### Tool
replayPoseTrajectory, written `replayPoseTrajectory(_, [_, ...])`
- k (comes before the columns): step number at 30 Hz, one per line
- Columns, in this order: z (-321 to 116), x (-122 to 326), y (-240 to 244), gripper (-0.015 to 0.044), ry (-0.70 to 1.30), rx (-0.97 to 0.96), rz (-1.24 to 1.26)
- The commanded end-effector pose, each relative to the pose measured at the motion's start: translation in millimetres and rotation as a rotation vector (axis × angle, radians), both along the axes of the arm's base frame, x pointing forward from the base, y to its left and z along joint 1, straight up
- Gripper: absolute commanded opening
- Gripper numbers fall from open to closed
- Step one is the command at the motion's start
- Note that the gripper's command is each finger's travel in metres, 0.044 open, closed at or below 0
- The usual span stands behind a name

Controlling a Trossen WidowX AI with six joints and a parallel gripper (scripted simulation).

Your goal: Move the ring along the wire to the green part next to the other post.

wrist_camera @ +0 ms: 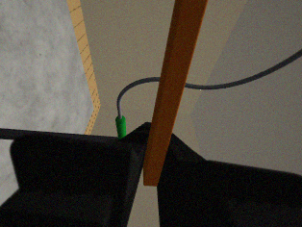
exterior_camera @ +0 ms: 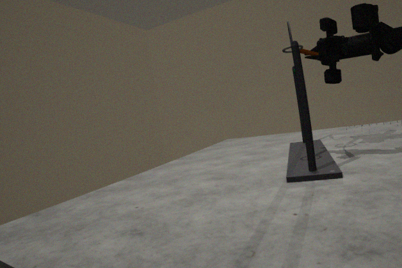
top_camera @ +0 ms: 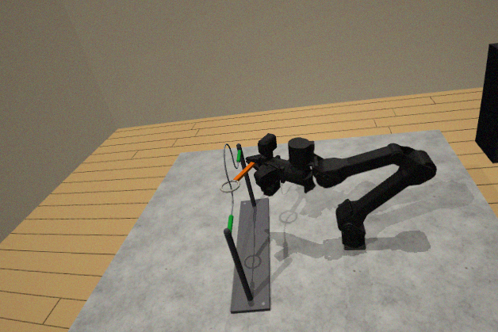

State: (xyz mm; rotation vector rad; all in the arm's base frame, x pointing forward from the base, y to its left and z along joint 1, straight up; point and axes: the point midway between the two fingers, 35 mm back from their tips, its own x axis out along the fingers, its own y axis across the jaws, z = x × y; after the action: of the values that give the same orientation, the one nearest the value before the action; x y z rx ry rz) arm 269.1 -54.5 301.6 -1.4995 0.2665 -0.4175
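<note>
The pale ring (top_camera: 220, 186) (exterior_camera: 284, 51) encircles the grey wire (top_camera: 224, 158) (wrist_camera: 216, 88), on the stretch between the near green part (top_camera: 230, 223) and the wire's high bend. Whether the ring touches the wire cannot be told. Its orange handle (top_camera: 243, 171) (exterior_camera: 308, 52) (wrist_camera: 180, 48) points toward the arm. My gripper (top_camera: 252, 162) (exterior_camera: 310, 53) (wrist_camera: 153, 128) is shut on the handle's end, beside the wire. The far green part (top_camera: 239, 155) (wrist_camera: 120, 127) is beside the far post's top. The ring lies outside the wrist view.
The near post (top_camera: 238, 265) and the far post (top_camera: 248, 187) stand on a dark base (top_camera: 261, 291) (exterior_camera: 324, 169). In the top view the far post rises just left of my gripper. A black box (top_camera: 488, 106) stands at the right edge.
</note>
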Motion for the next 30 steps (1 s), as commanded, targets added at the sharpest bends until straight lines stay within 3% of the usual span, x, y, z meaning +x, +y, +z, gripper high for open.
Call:
replayPoseTrajectory(1, [-11, -2, 1, -0.015, 0.002, 0.075, -0.002])
replayPoseTrajectory(30, [-104, 1, 45, -0.015, 0.064, 0.747, 0.069])
